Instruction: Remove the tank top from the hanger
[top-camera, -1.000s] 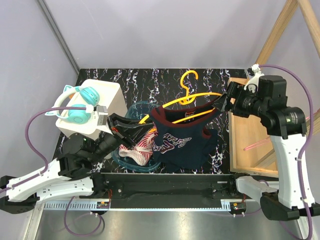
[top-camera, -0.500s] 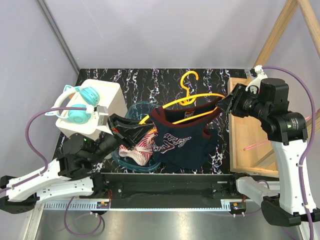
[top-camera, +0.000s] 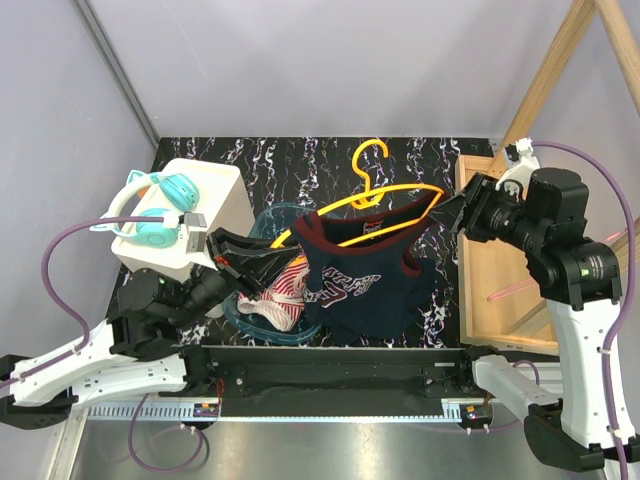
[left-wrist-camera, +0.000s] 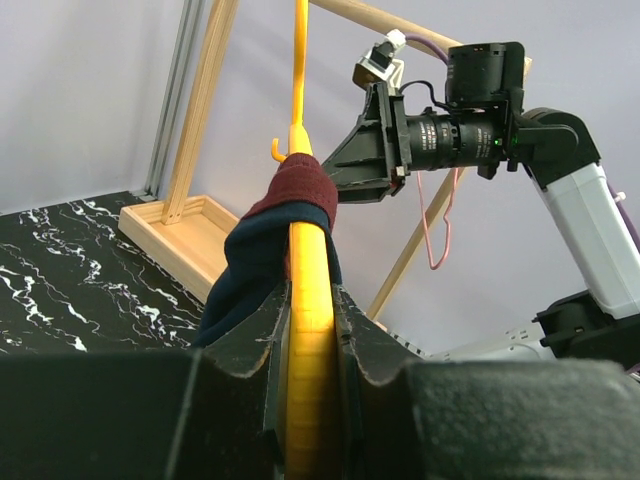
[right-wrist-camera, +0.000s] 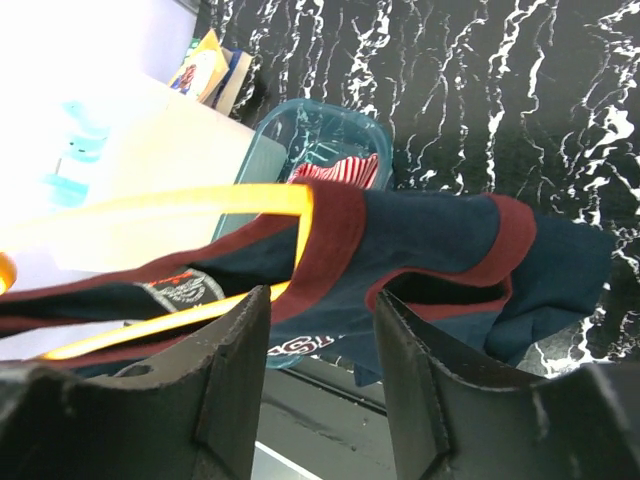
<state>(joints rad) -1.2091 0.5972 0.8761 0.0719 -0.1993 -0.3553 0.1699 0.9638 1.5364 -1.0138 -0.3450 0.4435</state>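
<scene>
A yellow hanger (top-camera: 395, 192) hangs tilted over the table, its hook (top-camera: 368, 160) pointing to the back. The navy tank top (top-camera: 355, 280) with maroon trim drapes from it. My left gripper (top-camera: 262, 256) is shut on the hanger's left arm (left-wrist-camera: 310, 330), which sits tight between the fingers; a maroon strap (left-wrist-camera: 298, 185) wraps the bar just beyond. My right gripper (top-camera: 456, 208) is at the hanger's right tip, open. In the right wrist view its fingers (right-wrist-camera: 235, 360) stand apart with the tank top (right-wrist-camera: 430, 235) and hanger (right-wrist-camera: 200, 198) beyond them, nothing clamped.
A white box (top-camera: 205, 185) with teal headphones (top-camera: 160, 215) sits at the left. A teal bin (top-camera: 250, 320) holding a red-striped cloth (top-camera: 285, 290) lies under the left gripper. A wooden frame base (top-camera: 495, 290) with a pink hanger (top-camera: 515, 290) stands at the right.
The hanger has shifted a little left and risen with its hook. My right gripper narrowed and drew slightly back to the right. The left grip is unchanged.
</scene>
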